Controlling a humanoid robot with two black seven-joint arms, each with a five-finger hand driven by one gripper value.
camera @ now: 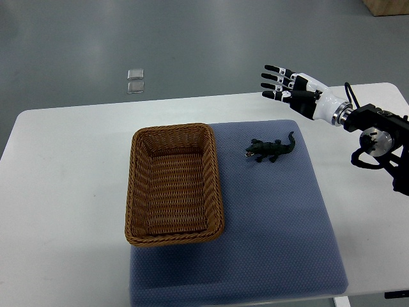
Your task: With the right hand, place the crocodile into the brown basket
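Since the crocodile [271, 149] looks like a small, light, stiff toy, you should pinch it across its mid-body; it lies on the blue mat [281, 236], just right of the brown basket [174, 184]; your right hand [291, 87] hovers nearby, fingers extended, holding nothing; count one crocodile, one basket.

There's just one camera, up high on the robot's side, tilted steeply down across the white table [64, 166]. It sits near enough that the table fills most of the frame, grey floor [192, 38] beyond its far edge.
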